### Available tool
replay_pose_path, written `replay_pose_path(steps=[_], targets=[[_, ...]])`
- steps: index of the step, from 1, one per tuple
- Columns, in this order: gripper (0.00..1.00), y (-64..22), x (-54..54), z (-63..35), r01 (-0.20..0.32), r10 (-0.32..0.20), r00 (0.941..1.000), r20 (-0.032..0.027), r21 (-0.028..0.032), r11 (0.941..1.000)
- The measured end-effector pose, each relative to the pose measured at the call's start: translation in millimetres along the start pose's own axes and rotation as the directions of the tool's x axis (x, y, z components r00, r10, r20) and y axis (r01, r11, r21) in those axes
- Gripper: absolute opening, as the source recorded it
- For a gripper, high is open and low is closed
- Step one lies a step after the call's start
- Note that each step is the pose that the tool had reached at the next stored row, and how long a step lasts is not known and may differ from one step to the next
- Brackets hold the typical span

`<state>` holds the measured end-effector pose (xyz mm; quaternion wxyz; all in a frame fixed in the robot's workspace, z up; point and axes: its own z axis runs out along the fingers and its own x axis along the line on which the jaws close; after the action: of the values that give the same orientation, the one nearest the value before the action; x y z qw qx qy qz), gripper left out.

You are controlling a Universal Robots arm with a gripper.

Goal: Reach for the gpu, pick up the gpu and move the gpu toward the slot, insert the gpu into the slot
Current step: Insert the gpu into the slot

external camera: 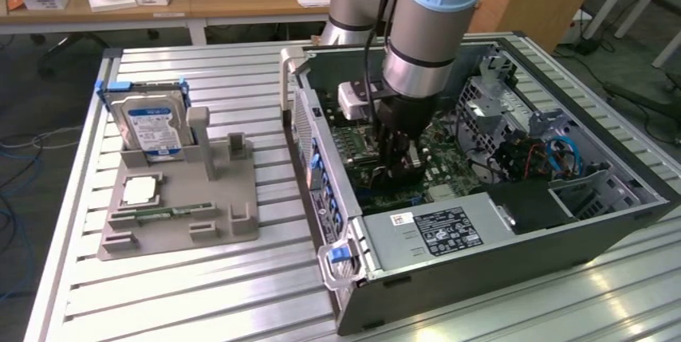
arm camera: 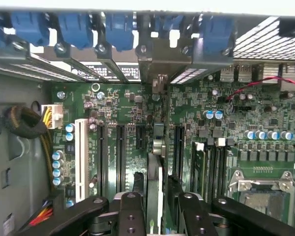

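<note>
Exterior view: reaching down into the open computer case (external camera: 500,222), gripper (external camera: 399,168) sitting low over the motherboard (external camera: 447,168) at about 11 o'clock from the labelled power supply (external camera: 442,230); label print too small for reading. Wrist view: gpu (arm camera: 156,162) standing edge-on between the jaws, over a dark slot (arm camera: 120,157), bracket end toward the blue latches (arm camera: 115,29); jaws narrow, whether gripping or letting go impossible to tell. Pressing straight down, keeping the card upright, judged best.

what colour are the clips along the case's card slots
Blue clips, clearest in the wrist view.
</note>
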<state>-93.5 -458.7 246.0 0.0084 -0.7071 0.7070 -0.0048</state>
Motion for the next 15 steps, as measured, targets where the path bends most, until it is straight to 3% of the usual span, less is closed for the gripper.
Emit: replay_pose_path(steps=[9,10,11,12,15], targets=[[0.31,2.0,-1.4,-28.3,0.0,0.0,1.0,0.0,0.0155,0.9999],[0.25,2.6,-1.8,-29.4,0.0,0.0,1.0,-0.0003,0.0176,0.9998],[0.25,3.3,-2.3,-29.2,0.0,0.0,1.0,-0.0001,0.0194,0.9998],[0.19,3.4,-2.4,-29.2,0.0,0.0,1.0,-0.0002,0.0194,0.9998],[0.13,3.4,-2.3,-29.2,0.0,0.0,1.0,-0.0002,0.0195,0.9998]])
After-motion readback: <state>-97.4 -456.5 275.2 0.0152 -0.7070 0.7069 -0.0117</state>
